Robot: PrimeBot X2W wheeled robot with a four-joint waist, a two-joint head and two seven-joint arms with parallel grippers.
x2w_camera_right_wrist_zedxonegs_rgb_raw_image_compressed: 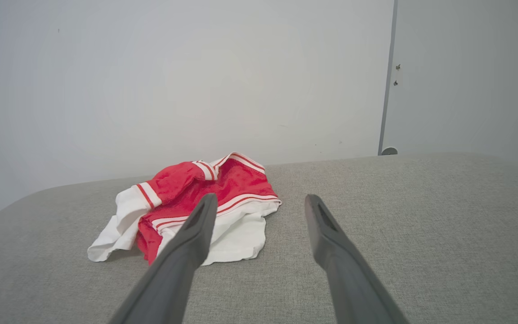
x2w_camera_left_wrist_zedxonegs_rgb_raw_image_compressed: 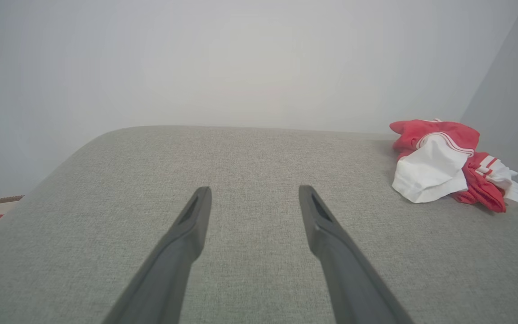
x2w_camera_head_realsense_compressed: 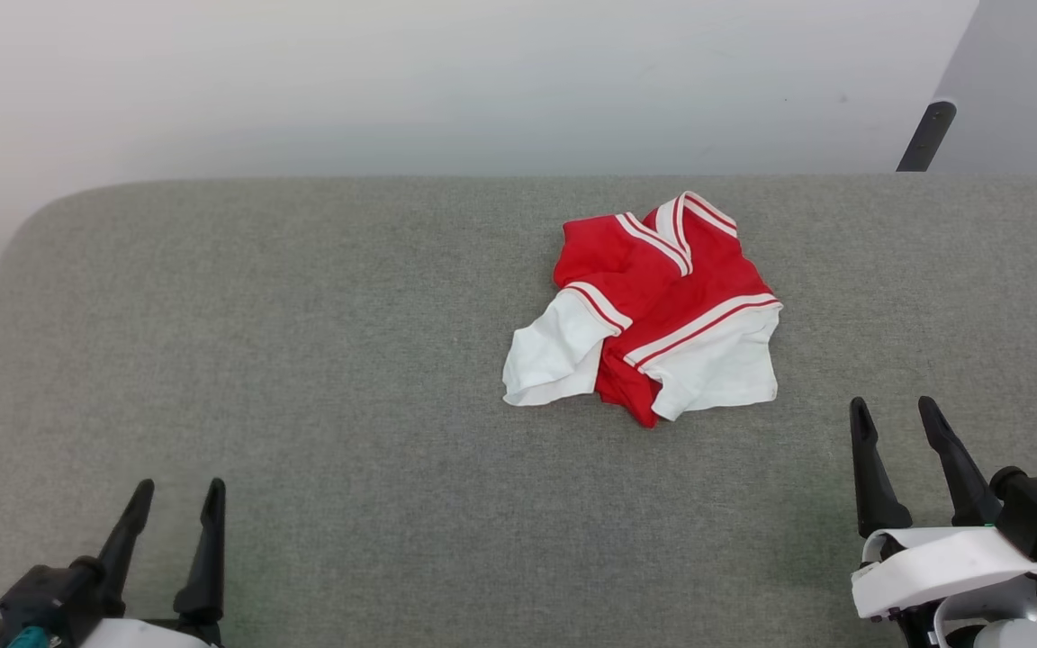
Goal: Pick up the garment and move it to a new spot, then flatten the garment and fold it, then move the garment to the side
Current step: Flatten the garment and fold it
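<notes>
Both claws stand wide and empty, the left claw (x2w_camera_head_realsense_compressed: 181,486) at the lower left of the head view and the right claw (x2w_camera_head_realsense_compressed: 893,403) at the lower right, nearer the shirt (x2w_camera_head_realsense_compressed: 653,306), which lies bunched just right of centre on the grey table (x2w_camera_head_realsense_compressed: 302,360), touched by neither. To lift it well, I'd bring the right claw down over a thick red fold rather than a loose white sleeve, so the heap rises together. Crumpled as it is, it seems to lie with its striped collar toward the top, white sleeves toward the lower left and lower right.
</notes>
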